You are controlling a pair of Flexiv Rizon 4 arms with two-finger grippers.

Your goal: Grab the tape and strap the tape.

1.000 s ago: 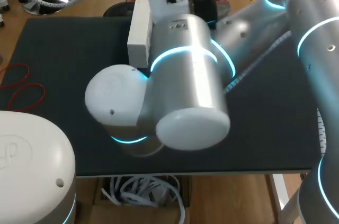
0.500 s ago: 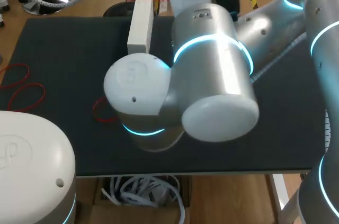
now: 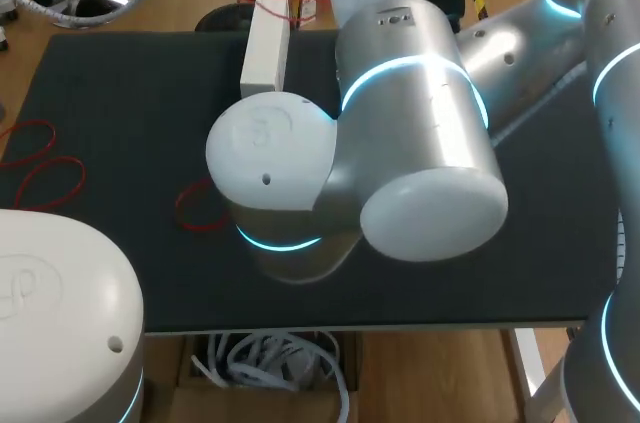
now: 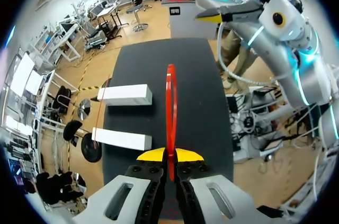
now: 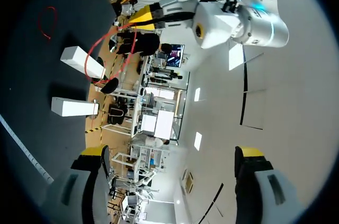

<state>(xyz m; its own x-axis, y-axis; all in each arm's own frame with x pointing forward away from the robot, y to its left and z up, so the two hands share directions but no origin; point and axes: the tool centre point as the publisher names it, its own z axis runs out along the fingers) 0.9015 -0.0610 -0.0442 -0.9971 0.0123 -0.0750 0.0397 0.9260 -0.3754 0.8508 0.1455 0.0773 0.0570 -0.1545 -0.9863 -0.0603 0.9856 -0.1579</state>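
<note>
No legible text, nos. or signs on the table (image 3: 120,93). Only marks: a raised swirl emblem on the white end cap (image 3: 268,151) of the right arm's joint, and a similar one on the left arm's white cap (image 3: 60,293), neither readable as letters. A small dark label (image 3: 393,16) on the right arm's silver housing (image 3: 420,103) is too small to read.

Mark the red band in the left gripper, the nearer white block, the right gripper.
red band (image 4: 171,107): left wrist view, middle of the upright loop.
nearer white block (image 4: 121,139): left wrist view, its top face.
right gripper (image 5: 172,152): right wrist view, midway between its open fingertips.
</note>
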